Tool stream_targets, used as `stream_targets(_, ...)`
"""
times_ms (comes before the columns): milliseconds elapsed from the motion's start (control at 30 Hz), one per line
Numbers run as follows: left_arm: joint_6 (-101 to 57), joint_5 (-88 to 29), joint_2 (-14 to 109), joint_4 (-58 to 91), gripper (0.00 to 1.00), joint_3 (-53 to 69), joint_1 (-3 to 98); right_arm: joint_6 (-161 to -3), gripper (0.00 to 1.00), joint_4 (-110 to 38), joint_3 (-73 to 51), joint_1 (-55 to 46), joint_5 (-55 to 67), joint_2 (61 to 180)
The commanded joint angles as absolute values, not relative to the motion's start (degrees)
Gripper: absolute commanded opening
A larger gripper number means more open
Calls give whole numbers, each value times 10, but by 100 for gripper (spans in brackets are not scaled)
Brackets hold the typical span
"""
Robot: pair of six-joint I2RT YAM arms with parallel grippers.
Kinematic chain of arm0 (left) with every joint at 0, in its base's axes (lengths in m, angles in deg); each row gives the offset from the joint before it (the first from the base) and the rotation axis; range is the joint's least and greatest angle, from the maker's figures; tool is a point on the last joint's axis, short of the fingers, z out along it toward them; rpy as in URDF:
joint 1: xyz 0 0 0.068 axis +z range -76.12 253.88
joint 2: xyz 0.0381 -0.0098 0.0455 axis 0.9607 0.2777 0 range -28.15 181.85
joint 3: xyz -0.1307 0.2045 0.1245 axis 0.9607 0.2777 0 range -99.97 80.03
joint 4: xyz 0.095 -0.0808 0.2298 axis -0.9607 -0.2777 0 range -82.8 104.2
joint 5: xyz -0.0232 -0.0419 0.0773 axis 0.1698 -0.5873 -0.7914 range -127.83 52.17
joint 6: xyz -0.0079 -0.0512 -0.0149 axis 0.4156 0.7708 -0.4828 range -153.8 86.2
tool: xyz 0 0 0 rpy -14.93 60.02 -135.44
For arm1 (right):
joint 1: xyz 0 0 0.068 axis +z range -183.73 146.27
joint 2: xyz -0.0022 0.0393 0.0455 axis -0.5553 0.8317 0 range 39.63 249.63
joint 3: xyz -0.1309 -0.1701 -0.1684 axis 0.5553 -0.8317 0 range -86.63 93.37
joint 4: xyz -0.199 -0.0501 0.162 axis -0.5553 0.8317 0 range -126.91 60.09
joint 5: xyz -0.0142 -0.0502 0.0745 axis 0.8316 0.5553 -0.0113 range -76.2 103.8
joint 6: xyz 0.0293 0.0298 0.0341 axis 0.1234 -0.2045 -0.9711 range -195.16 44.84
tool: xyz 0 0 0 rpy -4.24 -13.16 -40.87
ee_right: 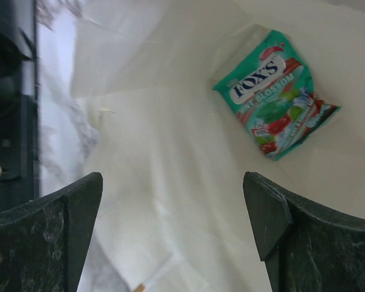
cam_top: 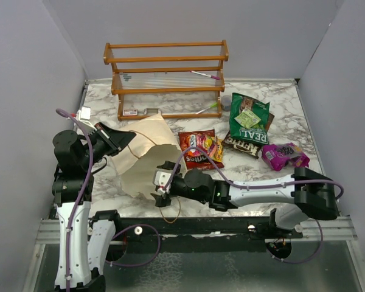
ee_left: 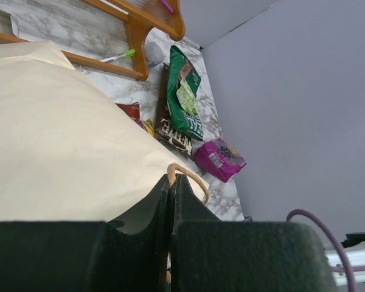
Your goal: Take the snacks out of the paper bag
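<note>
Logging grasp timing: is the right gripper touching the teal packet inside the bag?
Apart. Right wrist view: right gripper open, bare paper bag between it and teal packet.

Left arm point(cam_top: 64, 237), right arm point(cam_top: 261, 193): white links, black joint housings, purple cable point(cam_top: 90, 159) along each. Fingers point(ee_right: 45, 237) dark, mottled.

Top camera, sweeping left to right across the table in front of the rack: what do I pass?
paper bag → orange-red packet → green packet → purple packet
</note>
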State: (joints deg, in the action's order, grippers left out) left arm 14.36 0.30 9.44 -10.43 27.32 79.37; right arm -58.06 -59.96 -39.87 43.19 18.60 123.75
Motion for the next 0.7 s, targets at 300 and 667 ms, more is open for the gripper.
stream_targets(300,132,4,81,-119,0,242,791,-410,91,-784,-306,383,223,1441)
stream_targets(667,131,14,80,-121,0,231,782,-365,95,-886,-198,335,238,1608)
